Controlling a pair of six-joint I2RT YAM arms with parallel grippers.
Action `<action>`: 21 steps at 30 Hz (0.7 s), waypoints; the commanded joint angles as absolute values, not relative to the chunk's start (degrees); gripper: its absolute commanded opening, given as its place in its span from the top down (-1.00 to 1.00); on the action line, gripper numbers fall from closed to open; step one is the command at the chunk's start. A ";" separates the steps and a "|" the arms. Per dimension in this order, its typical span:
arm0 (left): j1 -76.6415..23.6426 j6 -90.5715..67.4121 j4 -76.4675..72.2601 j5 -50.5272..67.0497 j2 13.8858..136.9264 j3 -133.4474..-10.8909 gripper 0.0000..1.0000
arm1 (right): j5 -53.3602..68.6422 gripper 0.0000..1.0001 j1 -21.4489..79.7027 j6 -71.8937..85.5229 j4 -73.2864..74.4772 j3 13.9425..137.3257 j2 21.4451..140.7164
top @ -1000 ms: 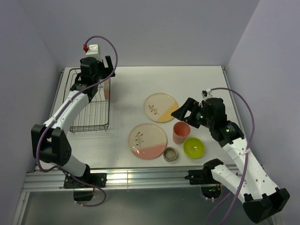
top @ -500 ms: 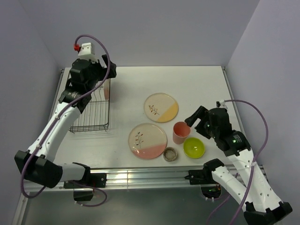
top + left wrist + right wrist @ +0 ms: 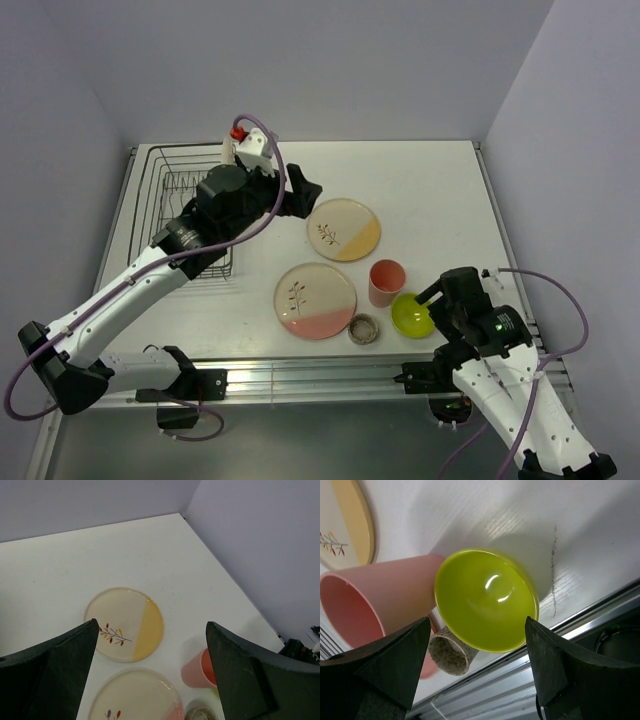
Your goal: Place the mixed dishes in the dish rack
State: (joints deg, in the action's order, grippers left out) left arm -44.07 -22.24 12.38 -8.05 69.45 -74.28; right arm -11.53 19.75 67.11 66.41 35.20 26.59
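Observation:
The black wire dish rack (image 3: 190, 215) stands at the far left. A cream and yellow plate (image 3: 344, 229) and a cream and pink plate (image 3: 315, 300) lie flat mid-table. The salmon cup (image 3: 386, 282), lime bowl (image 3: 413, 315) and tiny speckled dish (image 3: 363, 328) stand near the front. The third plate is hidden. My left gripper (image 3: 303, 193) is open and empty, hovering just left of the yellow plate (image 3: 125, 625), with the cup (image 3: 200, 667) ahead. My right gripper (image 3: 430, 297) is open over the bowl (image 3: 487, 600), beside the cup (image 3: 375, 605) and the dish (image 3: 451, 652).
The aluminium rail (image 3: 320, 378) runs along the table's front edge, close in front of the bowl and speckled dish. Purple walls close in the back and both sides. The left arm's forearm (image 3: 150, 270) crosses over the rack's near end.
My left gripper has left the rack and swung right toward the yellow plate. My right gripper has drawn back from the yellow plate and come down over the lime bowl.

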 commanded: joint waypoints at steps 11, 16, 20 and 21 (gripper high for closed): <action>-52.64 -21.89 12.39 -11.25 65.83 -72.77 -0.89 | -13.62 -0.49 20.21 78.31 69.26 31.90 33.75; -54.40 -20.57 14.15 -10.90 64.95 -74.61 -0.89 | -11.17 -0.30 20.13 77.52 68.03 31.03 35.42; -55.11 -20.39 14.33 -10.99 63.55 -74.18 -0.89 | -8.26 -0.29 20.21 75.42 66.97 30.14 38.14; -55.11 -20.56 13.98 -11.07 62.85 -73.83 -0.89 | -8.26 -0.29 20.21 75.24 66.89 30.32 39.28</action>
State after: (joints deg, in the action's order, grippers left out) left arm -54.61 -21.67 15.16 -10.41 65.73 -72.36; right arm -8.93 19.75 76.16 65.98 30.89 37.45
